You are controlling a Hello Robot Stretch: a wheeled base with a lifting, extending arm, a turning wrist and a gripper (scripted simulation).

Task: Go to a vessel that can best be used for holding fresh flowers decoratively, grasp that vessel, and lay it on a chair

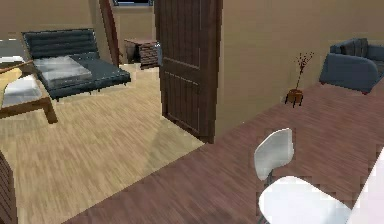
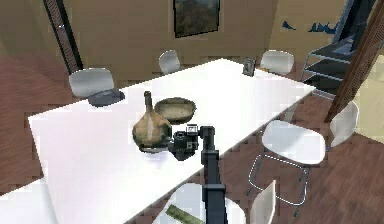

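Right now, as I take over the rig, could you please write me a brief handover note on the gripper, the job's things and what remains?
Gripper: at the tan, round-bellied, narrow-necked vase; I cannot tell whether it holds anything.
Things: the vase stands upright on the long white table, beside a shallow tan bowl. A white shell chair with metal legs stands at the table's near side.
Done: robot at the vase, arm reaching over the table.
Left: secure the vase, lift it, lay it on a chair.
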